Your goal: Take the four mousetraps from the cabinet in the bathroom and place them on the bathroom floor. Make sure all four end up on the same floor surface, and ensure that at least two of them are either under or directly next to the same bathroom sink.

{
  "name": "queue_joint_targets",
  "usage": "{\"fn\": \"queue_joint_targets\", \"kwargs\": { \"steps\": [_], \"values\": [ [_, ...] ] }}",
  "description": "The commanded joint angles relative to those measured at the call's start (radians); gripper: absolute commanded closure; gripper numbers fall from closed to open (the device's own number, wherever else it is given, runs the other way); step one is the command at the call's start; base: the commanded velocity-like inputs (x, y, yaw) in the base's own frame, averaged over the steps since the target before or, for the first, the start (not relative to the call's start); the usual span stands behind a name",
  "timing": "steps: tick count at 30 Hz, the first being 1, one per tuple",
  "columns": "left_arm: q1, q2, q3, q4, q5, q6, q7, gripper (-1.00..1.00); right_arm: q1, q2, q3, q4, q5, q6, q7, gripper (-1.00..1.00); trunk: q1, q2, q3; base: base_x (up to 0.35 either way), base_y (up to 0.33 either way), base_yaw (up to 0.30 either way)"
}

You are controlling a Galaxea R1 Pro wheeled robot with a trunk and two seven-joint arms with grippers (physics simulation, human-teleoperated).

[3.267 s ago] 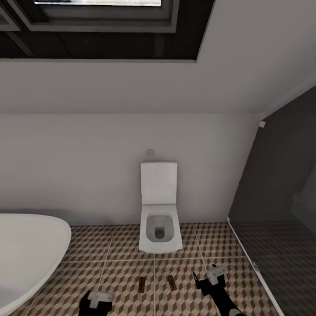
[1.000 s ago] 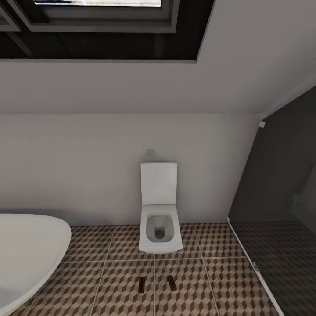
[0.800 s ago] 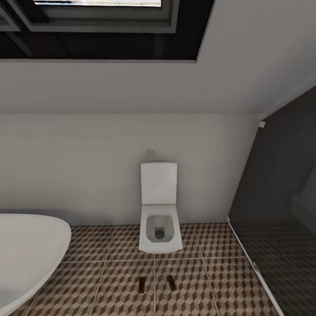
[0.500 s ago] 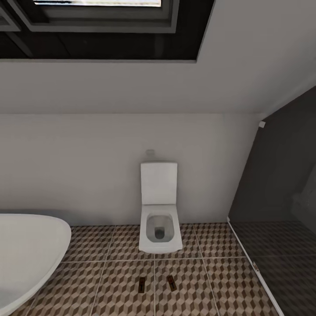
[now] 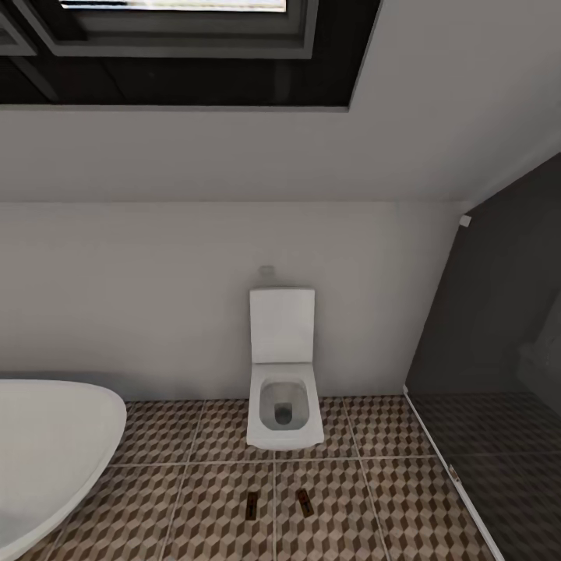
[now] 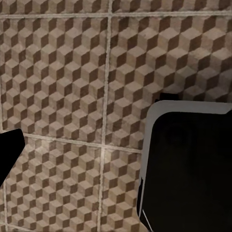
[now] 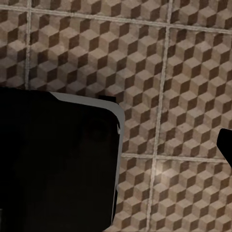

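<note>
A home bathroom: white toilet (image 5: 284,389), bathtub (image 5: 47,444) rim, cube-patterned floor tiles (image 5: 195,506), skylight (image 5: 171,31).

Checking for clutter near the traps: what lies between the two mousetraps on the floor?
Only bare cube-patterned bathroom floor with one pale grout line running between the left mousetrap and the right mousetrap, seen in the head view.
</note>
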Motion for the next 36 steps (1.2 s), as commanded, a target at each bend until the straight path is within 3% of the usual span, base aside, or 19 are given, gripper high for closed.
{"fn": "queue_joint_targets", "kwargs": {
  "steps": [1,21,36],
  "values": [
    [-0.001,-0.001,-0.008,0.003,0.007,-0.005,0.000,-1.00,0.000,0.000,0.009,0.000,-0.007,-0.002,-0.002,-1.00,0.001,-0.002,-0.002,0.000,0.000,0.000],
    [-0.001,-0.014,-0.008,0.003,0.007,-0.005,0.000,-1.00,0.000,0.000,0.007,-0.001,-0.008,-0.003,-0.003,-1.00,0.001,-0.002,-0.003,0.000,0.000,0.000],
    [-0.001,-0.014,-0.008,0.003,0.007,-0.005,0.000,-1.00,0.000,0.002,0.007,-0.002,-0.009,-0.003,-0.002,-1.00,0.001,-0.002,-0.024,0.000,0.000,0.000]
  ]
}}
